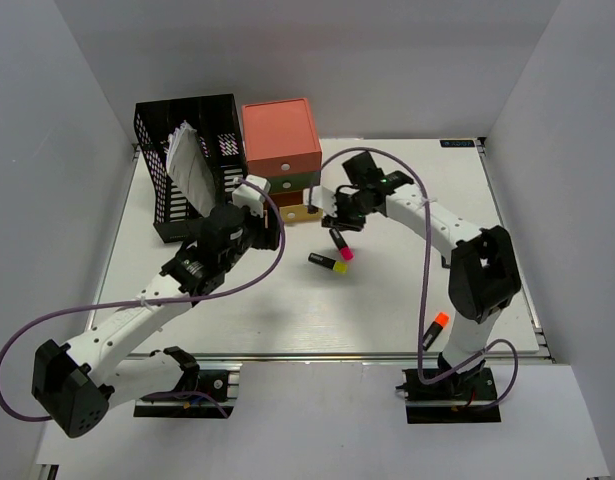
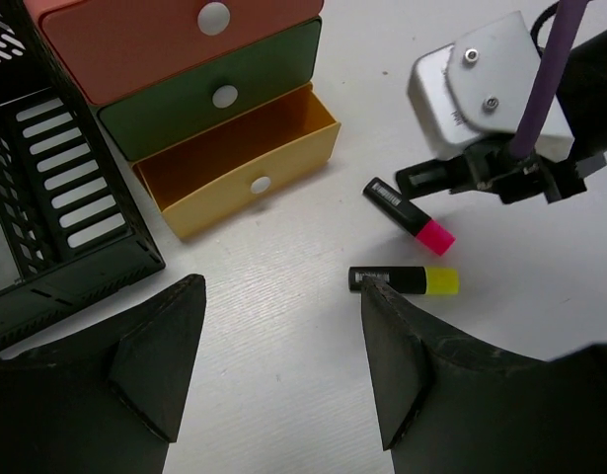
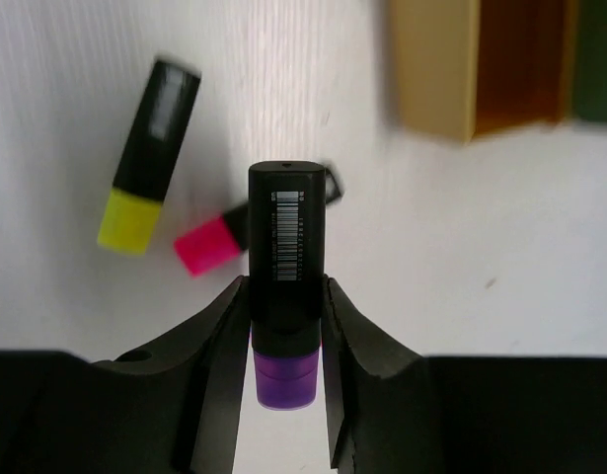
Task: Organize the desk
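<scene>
- Found the worktop (image 1: pixel 387 300) lying flat beneath both arms, white and rigid. Judged it far too large and heavy to lift, so a fixed surface to clear rather than grasp.
- Saw the right end effector (image 3: pixel 286 296) clamped on a purple highlighter (image 3: pixel 286 237), gripping the black barrel close to the purple cap, apparently above the surface.
- Judged that highlighter light, stiff and smooth-sided, so likely to pivot when pinched near one end. Favoured a hold across mid-barrel.
- Noted the left end effector (image 2: pixel 280 286) spread wide and empty, hovering near the loose pens.
- Spotted a pink highlighter (image 2: pixel 410 218) and a yellow highlighter (image 2: pixel 404 280) lying near the worktop's centre, close together but apart, at about 4 o'clock from the open yellow drawer (image 2: pixel 244 163).
- Reckoned both equally light and prone to roll, so best taken across the barrel.
</scene>
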You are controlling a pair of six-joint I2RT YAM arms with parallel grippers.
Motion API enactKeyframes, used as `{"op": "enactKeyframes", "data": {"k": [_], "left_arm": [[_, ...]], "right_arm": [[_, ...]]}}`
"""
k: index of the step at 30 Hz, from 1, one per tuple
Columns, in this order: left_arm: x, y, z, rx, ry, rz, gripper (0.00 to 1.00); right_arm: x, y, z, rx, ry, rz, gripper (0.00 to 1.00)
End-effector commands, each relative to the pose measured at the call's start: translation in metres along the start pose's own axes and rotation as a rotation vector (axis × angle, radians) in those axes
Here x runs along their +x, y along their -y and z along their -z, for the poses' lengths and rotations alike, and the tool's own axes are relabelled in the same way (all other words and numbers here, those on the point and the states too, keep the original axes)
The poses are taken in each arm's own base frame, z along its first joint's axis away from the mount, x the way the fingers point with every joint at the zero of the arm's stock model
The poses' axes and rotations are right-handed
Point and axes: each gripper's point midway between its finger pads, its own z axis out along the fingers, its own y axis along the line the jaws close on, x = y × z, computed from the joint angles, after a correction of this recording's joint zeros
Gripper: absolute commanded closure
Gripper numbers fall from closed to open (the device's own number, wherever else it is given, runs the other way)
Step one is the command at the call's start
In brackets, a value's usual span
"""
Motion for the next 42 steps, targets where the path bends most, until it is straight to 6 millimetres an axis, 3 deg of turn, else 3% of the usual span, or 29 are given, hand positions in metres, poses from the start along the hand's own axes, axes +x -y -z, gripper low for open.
{"op": "enactKeyframes", "data": {"k": [1, 3, 4, 7, 8, 11, 19, 25, 28, 33, 34, 38, 42], "left_arm": [[-0.007, -0.008, 0.007, -0.030, 0.043, -0.003, 0.26], [-0.011, -0.011, 0.010, -0.041, 0.065, 0.002, 0.26], [-0.010, -0.012, 0.010, -0.044, 0.066, 0.002, 0.26], [-0.011, -0.014, 0.011, -0.054, 0.073, 0.001, 0.26], [-0.011, -0.015, 0.011, -0.058, 0.073, -0.002, 0.26], [-0.010, -0.017, 0.011, -0.069, 0.073, -0.005, 0.26], [-0.007, -0.019, 0.009, -0.079, 0.070, -0.011, 0.26], [-0.007, -0.017, 0.008, -0.073, 0.066, -0.012, 0.26], [-0.007, -0.017, 0.008, -0.073, 0.066, -0.012, 0.26], [-0.006, -0.017, 0.008, -0.071, 0.063, -0.011, 0.26], [-0.006, -0.017, 0.008, -0.071, 0.063, -0.011, 0.26], [-0.005, -0.016, 0.008, -0.065, 0.062, -0.010, 0.26], [-0.003, -0.010, 0.006, -0.035, 0.056, -0.009, 0.28]], "right_arm": [[-0.051, 0.052, 0.011, 0.175, 0.060, 0.123, 1.00], [-0.064, 0.064, 0.000, 0.202, 0.044, 0.162, 1.00], [-0.083, 0.080, 0.006, 0.249, 0.066, 0.190, 1.00], [-0.088, 0.104, -0.002, 0.307, 0.047, 0.235, 1.00], [-0.104, 0.107, -0.005, 0.343, 0.064, 0.286, 1.00], [-0.116, 0.116, -0.017, 0.382, 0.075, 0.341, 0.98], [-0.135, 0.114, -0.046, 0.385, 0.139, 0.336, 0.97], [-0.132, 0.113, -0.062, 0.392, 0.134, 0.305, 0.88], [-0.127, 0.117, -0.070, 0.407, 0.115, 0.289, 0.73], [-0.119, 0.124, -0.080, 0.433, 0.087, 0.281, 0.62], [-0.119, 0.125, -0.079, 0.440, 0.083, 0.280, 0.54], [-0.118, 0.125, -0.075, 0.449, 0.082, 0.267, 0.38], [-0.121, 0.121, -0.066, 0.453, 0.096, 0.259, 0.38]]}}
